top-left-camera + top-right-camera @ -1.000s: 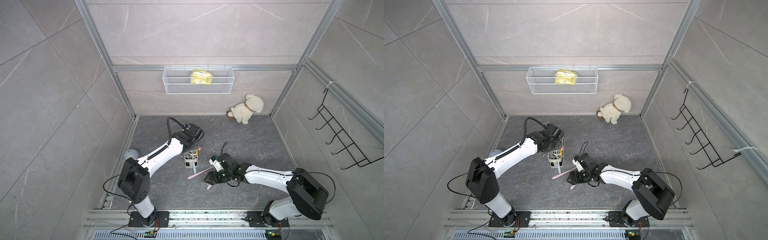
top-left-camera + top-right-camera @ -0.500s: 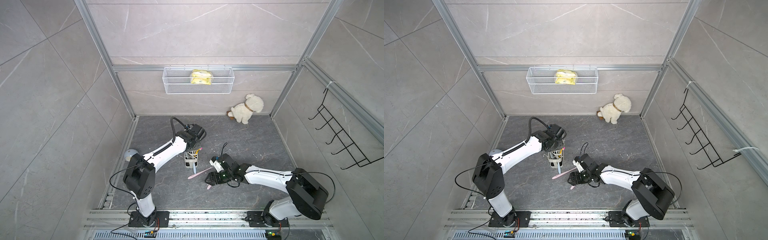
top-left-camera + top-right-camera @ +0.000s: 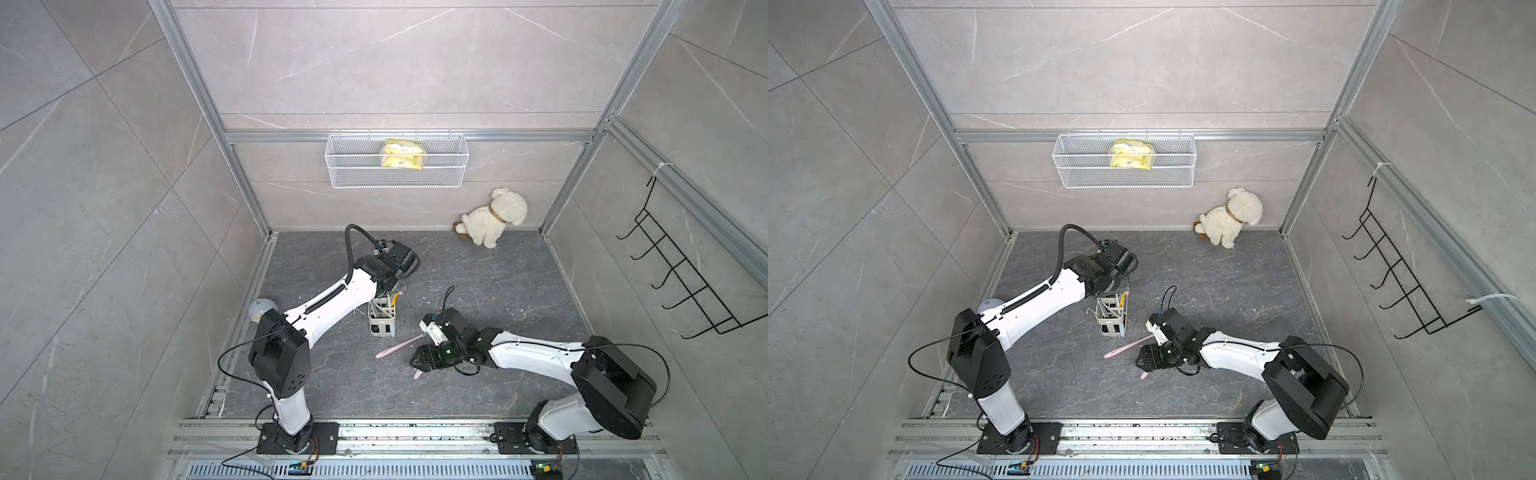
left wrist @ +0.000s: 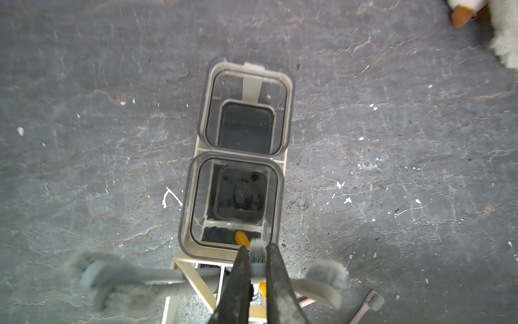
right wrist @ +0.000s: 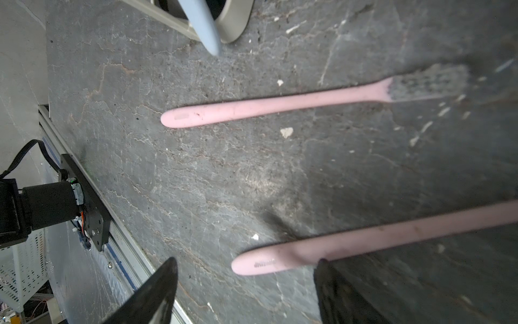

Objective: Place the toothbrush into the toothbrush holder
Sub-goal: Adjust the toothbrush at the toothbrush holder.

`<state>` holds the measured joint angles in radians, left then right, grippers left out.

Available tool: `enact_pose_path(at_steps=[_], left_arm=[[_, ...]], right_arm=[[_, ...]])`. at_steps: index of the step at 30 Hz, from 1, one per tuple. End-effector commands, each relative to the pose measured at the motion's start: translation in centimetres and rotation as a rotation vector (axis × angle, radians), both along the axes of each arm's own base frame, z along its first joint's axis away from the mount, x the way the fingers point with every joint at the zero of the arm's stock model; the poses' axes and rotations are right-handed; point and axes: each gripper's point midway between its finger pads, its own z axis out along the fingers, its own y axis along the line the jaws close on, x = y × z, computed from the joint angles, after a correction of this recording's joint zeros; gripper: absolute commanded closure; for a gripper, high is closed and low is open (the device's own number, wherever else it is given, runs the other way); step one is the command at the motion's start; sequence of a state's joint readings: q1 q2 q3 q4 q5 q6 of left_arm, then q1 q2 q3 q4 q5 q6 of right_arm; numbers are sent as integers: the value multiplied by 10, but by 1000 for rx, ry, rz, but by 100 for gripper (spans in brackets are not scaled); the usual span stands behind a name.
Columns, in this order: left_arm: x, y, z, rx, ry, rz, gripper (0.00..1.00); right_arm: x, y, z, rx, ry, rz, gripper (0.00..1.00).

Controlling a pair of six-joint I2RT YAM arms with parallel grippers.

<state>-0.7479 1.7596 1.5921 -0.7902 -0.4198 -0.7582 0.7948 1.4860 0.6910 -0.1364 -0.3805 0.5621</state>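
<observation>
On the dark floor [image 3: 498, 291], left hand [image 4: 257, 248] pinches the grey toothbrush [image 4: 258, 268]; right hand [image 5: 246, 263] hangs spread.

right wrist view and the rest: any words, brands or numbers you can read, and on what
No text is readable.
pink toothbrush with the dark stamp: stamp near the handle end, too blurred to read.
pink toothbrush with the pale patch: nothing legible on the patch.
yellow packet in the wire basket: print too small to read.

A white wire basket [image 3: 397, 166] on the far wall holds a yellow packet [image 3: 402, 153]; a cream plush dog [image 3: 492, 222] sits far right; a black hook rack [image 3: 683, 259] hangs on the right wall; a pale dome [image 3: 262, 309] lies left.
</observation>
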Motion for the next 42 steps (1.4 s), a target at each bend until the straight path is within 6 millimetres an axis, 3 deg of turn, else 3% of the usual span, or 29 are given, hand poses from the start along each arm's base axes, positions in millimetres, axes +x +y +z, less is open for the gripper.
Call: enact_pose_path(at_steps=[1, 10, 13, 17, 24, 42], left_arm=[[0, 5, 33, 71, -81, -19, 98], [-9, 5, 84, 225, -276, -47, 100], [-14, 3, 89, 261, -332, -38, 100], [-21, 0, 81, 224, -394, -35, 100], [-31, 11, 77, 161, -484, 12, 100], [-45, 25, 36, 145, -466, 45, 100]], right_arm=[[-2, -2, -6, -18, 0, -7, 22], [-2, -3, -6, -18, 0, -7, 22], [-2, -3, -6, -18, 1, -9, 22], [-2, -3, -5, -18, 2, -9, 22], [-3, -6, -5, -29, 0, -9, 22], [-3, -5, -7, -31, 0, -7, 22]])
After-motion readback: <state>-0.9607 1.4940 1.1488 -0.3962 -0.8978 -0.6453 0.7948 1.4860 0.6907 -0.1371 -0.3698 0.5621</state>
